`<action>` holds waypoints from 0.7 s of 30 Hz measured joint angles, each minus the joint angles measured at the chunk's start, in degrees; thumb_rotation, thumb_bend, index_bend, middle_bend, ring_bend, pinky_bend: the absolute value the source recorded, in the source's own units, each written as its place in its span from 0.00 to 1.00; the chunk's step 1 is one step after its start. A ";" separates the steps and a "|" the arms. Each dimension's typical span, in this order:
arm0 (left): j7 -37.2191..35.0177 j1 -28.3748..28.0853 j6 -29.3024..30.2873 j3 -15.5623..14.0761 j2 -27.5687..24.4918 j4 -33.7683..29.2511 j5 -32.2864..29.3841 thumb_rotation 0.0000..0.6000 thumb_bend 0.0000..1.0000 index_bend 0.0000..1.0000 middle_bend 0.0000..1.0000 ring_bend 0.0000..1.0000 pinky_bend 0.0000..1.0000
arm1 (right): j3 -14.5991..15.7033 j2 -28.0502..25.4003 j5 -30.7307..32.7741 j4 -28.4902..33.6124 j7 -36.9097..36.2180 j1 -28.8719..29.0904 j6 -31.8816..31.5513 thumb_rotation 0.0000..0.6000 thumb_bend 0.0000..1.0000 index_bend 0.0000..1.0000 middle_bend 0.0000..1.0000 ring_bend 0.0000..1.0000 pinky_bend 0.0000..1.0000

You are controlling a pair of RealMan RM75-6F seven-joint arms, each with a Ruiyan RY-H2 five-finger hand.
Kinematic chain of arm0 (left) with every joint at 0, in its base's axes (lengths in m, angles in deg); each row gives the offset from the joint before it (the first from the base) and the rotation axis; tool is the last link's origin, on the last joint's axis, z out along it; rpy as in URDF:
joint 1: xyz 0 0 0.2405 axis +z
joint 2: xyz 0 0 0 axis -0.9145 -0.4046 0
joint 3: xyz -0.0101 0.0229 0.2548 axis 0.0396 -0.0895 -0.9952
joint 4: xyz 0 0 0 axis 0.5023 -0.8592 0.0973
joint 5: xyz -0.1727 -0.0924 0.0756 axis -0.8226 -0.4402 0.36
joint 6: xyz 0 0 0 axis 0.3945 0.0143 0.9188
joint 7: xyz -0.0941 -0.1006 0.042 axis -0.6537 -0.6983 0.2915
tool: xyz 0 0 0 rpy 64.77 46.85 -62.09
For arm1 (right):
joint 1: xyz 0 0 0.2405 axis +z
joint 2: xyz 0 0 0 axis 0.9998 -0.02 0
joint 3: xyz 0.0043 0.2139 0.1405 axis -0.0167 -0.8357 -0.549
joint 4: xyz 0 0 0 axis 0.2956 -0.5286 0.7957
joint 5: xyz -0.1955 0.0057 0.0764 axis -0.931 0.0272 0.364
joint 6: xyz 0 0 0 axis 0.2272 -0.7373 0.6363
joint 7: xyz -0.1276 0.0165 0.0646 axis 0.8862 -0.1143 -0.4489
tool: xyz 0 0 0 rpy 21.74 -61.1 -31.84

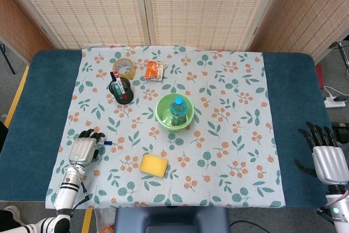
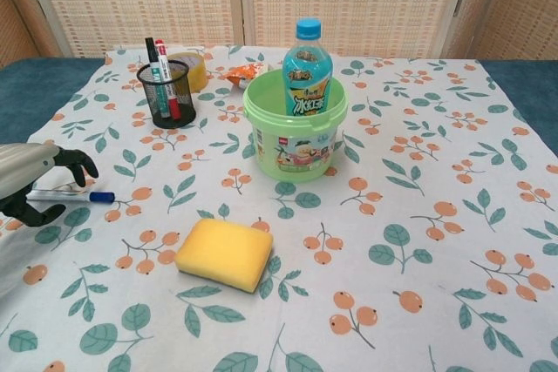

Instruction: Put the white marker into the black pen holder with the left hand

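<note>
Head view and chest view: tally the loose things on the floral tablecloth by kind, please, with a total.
Markers: 3 — white marker with blue cap, two standing in the black mesh pen holder
Pen holders: 1
Green plastic buckets: 1
Blue drink bottles: 1
Yellow sponges: 1
Tape rolls: 1
Orange snack packets: 1
Total: 9
</note>
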 measured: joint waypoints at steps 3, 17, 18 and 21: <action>-0.36 -0.24 -0.05 0.07 0.58 0.95 0.10 1.00 0.40 0.29 0.32 0.13 0.17 | -0.07 0.08 0.29 -0.07 0.18 0.07 0.23 1.00 0.13 0.19 0.03 0.07 0.00; -1.31 -0.75 0.51 0.15 2.45 4.04 0.57 1.00 0.40 0.39 0.41 0.15 0.17 | -0.17 0.19 0.59 -0.20 0.30 0.13 0.32 1.00 0.13 0.19 0.03 0.07 0.00; -1.46 -0.71 0.61 0.09 2.58 4.30 0.68 1.00 0.40 0.39 0.41 0.15 0.17 | -0.16 0.19 0.55 -0.18 0.31 0.14 0.31 1.00 0.13 0.19 0.03 0.07 0.00; -1.72 -0.65 0.73 0.05 2.81 4.74 0.79 1.00 0.40 0.40 0.41 0.14 0.17 | -0.16 0.20 0.56 -0.17 0.38 0.13 0.27 1.00 0.13 0.19 0.03 0.07 0.00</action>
